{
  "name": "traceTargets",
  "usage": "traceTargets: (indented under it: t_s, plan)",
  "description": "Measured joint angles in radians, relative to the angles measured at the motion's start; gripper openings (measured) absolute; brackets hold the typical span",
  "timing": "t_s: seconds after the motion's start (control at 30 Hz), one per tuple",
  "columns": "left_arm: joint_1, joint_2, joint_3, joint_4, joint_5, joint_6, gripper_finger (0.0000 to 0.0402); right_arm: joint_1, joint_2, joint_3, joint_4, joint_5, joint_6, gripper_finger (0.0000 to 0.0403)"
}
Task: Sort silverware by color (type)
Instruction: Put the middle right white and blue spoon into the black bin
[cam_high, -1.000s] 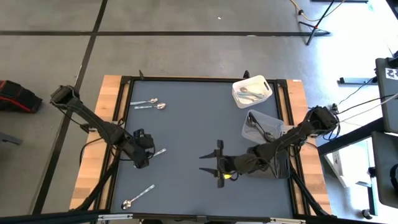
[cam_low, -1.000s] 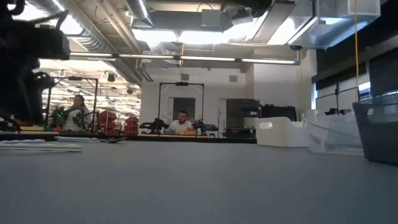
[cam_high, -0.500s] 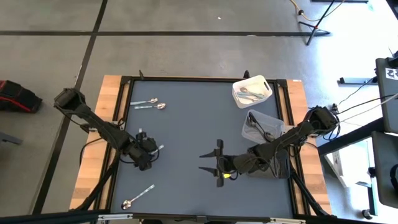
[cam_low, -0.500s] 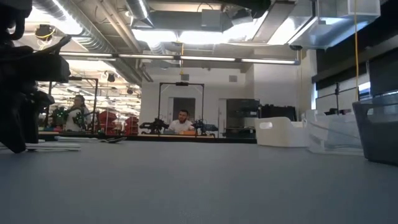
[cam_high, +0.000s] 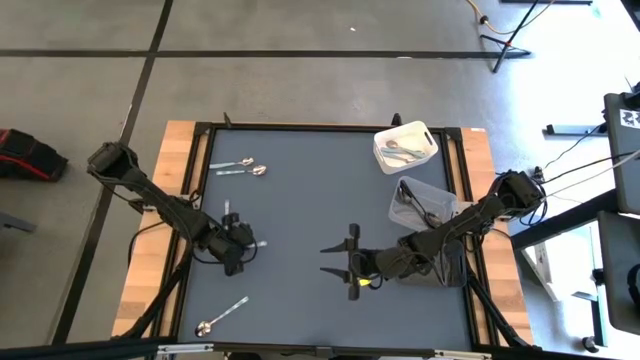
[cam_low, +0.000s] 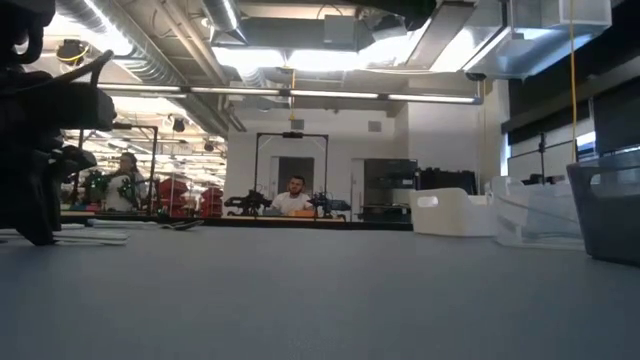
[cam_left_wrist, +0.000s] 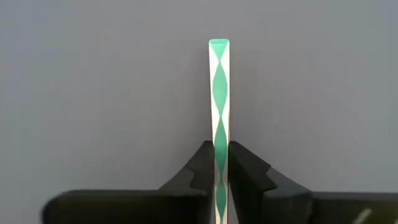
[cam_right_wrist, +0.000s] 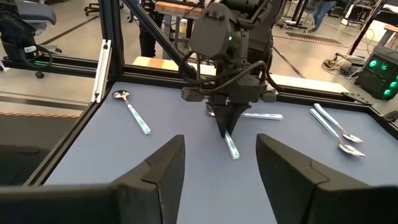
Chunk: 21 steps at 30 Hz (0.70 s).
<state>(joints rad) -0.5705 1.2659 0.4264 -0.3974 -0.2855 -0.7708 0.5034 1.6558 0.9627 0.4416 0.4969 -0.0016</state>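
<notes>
A silver spoon with a green-and-white handle (cam_high: 256, 243) lies on the grey mat at the left. My left gripper (cam_high: 238, 240) stands over it, pointing steeply down and shut on the handle; the bowl end is hidden under the gripper. My right gripper (cam_high: 326, 261) hovers open over the middle of the mat, nothing between its fingers (cam_right_wrist: 163, 167). Two more spoons (cam_high: 240, 167) lie at the far left and one (cam_high: 222, 315) near the front edge. In the low view my left gripper (cam_low: 35, 195) stands on the mat at the left. My left gripper pinches the spoon's handle (cam_left_wrist: 219, 152) between its two fingers (cam_left_wrist: 200, 169), one on each long edge. It comes from above, slanting down. The handle's free end (cam_left_wrist: 219, 45) reaches out past the fingertips. The spoon seems to lie flat on the mat (cam_right_wrist: 232, 148).
A white bin (cam_high: 405, 146) with silver spoons stands at the far right, a clear bin (cam_high: 422, 200) with dark spoons just in front of it. A dark bin (cam_low: 605, 205) stands under my right arm. A black frame (cam_high: 205, 180) edges the mat. People sit beyond the table.
My left gripper has come down onto the mat over the spoon, shifting a little toward the table's right, and has shut on the spoon's handle. The spoon lies about where it was.
</notes>
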Motion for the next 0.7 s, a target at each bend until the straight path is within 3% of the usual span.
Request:
traceTargets:
  t_s: [0.13, 0.3, 0.57, 0.7]
  plan:
    - [-0.002, 0.004, 0.018, 0.016, -0.008, 0.048, 0.0014, 0.000, 0.000, 0.000, 0.003, 0.008, 0.001, 0.0183]
    - [-0.018, 0.005, 0.077, 0.024, -0.037, 0.113, 0.0028, 0.000, 0.000, 0.000, -0.001, 0.008, 0.004, 0.0183]
    - [-0.085, 0.005, 0.189, 0.030, -0.236, 0.253, 0.0022, 0.000, 0.000, 0.000, -0.003, 0.008, 0.005, 0.0183]
    - [-0.106, 0.003, 0.197, 0.164, -0.320, 0.380, 0.0026, 0.000, 0.000, 0.000, -0.005, 0.008, 0.005, 0.0183]
